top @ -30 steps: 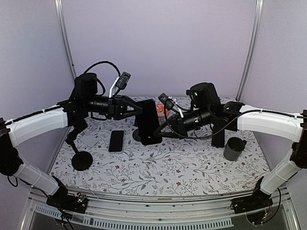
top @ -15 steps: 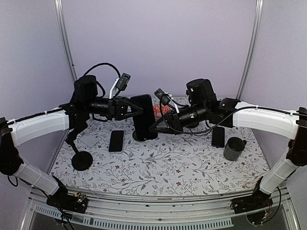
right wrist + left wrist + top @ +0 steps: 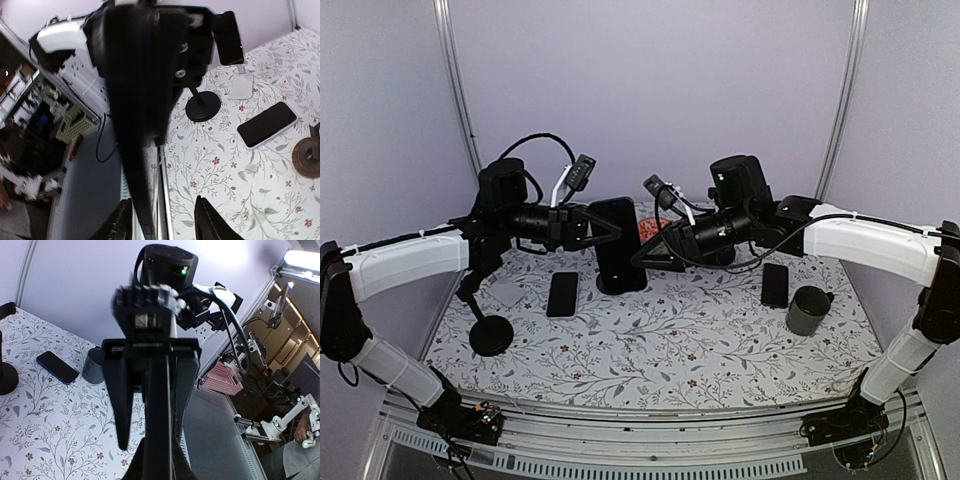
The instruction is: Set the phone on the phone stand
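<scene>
Black phone [image 3: 625, 268] stands upright, clamped in the left pincer [image 3: 608, 232]. Right pincer [image 3: 642, 257] hangs beside it, spread apart; lettering unreadable.

Phone [image 3: 620, 245]: large plain black slab, upright on its short end, top leaning slightly left. It is at table centre, toward the far side, with its left edge pinched by the left gripper [image 3: 608, 233]. From the left wrist it appears edge-on as a thin dark strip [image 3: 161, 405].

Phone stand [image 3: 306, 157]: round brown base with a dark upright piece, resting on the floral cloth. From above it is mostly hidden behind the phone's lower end. Contact between the two cannot be judged.
</scene>
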